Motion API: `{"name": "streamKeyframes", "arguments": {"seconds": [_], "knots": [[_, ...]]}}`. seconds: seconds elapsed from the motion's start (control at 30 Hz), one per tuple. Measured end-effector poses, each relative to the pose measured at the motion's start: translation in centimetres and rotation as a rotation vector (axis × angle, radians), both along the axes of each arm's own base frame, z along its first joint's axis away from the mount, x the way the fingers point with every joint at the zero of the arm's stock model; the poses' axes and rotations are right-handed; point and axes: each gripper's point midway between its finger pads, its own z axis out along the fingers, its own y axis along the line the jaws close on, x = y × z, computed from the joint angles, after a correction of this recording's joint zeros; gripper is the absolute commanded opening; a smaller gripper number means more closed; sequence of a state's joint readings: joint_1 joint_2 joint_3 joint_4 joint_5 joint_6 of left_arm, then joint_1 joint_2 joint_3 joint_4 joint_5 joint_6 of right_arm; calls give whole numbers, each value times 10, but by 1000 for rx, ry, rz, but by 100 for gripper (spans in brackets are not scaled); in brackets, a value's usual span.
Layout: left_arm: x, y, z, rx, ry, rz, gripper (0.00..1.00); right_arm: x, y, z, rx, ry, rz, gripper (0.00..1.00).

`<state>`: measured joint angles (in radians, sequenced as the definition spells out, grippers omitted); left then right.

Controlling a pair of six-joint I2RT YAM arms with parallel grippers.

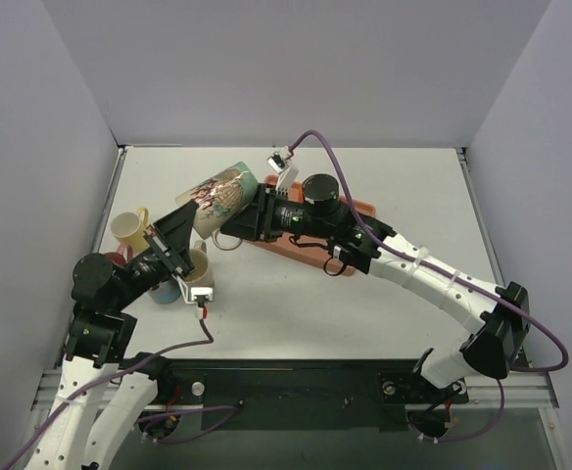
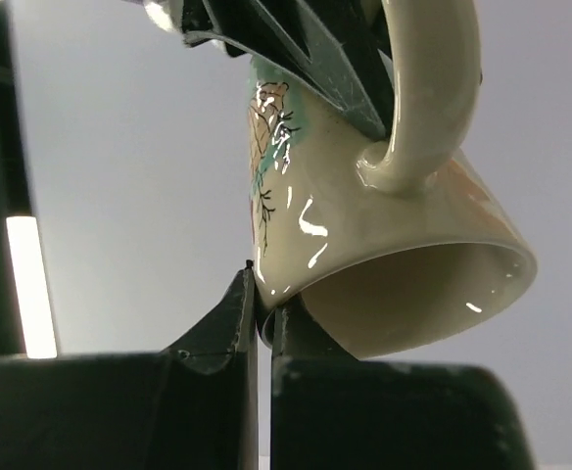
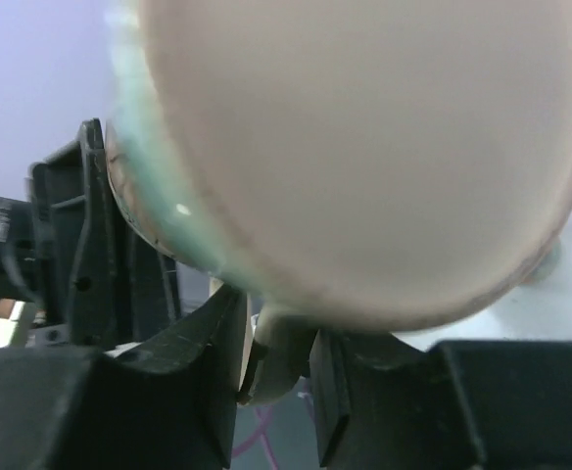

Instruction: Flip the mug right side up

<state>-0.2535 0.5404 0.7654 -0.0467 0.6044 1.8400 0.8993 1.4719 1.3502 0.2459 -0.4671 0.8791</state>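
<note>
The mug (image 1: 222, 191), cream with a teal and brown leaf print, hangs in the air above the table, tilted on its side between both arms. In the left wrist view its mouth (image 2: 413, 294) faces down and towards the camera, and my left gripper (image 2: 263, 304) is shut on the rim's edge. The mug's base (image 3: 364, 147) fills the right wrist view. My right gripper (image 3: 278, 343) is opening around the handle (image 3: 281, 362). From above, the left gripper (image 1: 186, 219) meets the mug from the lower left and the right gripper (image 1: 233, 225) from the right.
Several other mugs stand at the table's left: a yellow one (image 1: 127, 227), a cream one (image 1: 200, 262) and a blue one (image 1: 166, 291) under my left arm. An orange tray (image 1: 362, 209) lies beneath my right arm. Grey walls enclose the table.
</note>
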Motion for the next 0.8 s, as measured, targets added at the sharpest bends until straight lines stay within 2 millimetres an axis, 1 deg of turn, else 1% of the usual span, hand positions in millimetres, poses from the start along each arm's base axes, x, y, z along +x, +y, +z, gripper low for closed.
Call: {"name": "streamKeyframes", "arguments": {"seconds": [0.03, 0.1, 0.13, 0.17, 0.2, 0.27, 0.33, 0.4, 0.5, 0.6, 0.8], "knots": [[1, 0, -2, 1, 20, 2, 0, 2, -2, -5, -22, -13, -6, 41], [9, 2, -15, 0, 147, 24, 0, 12, -7, -15, -73, -44, -44, 57], [14, 6, -22, 1, 208, 50, 0, 20, -12, -16, -83, -60, -75, 66], [22, 10, -32, 0, 283, 87, 0, 31, -19, -17, -93, -83, -117, 70], [30, 16, -44, 0, 364, 130, 0, 43, -30, -19, -105, -98, -165, 78], [48, 29, -65, -11, 521, 238, 0, 64, -56, -23, -141, -132, -269, 79], [64, 45, -83, -26, 666, 364, 0, 79, -81, -26, -177, -153, -358, 80], [81, 63, -98, -52, 806, 509, 0, 86, -100, -27, -213, -182, -423, 80], [104, 87, -110, -114, 974, 721, 0, 85, -116, -29, -255, -216, -467, 81], [130, 109, -118, -229, 1127, 901, 0, 83, -128, -32, -287, -238, -494, 81], [185, 154, -132, -548, 1359, 1172, 0, 82, -146, -58, -379, -238, -526, 81]]}}
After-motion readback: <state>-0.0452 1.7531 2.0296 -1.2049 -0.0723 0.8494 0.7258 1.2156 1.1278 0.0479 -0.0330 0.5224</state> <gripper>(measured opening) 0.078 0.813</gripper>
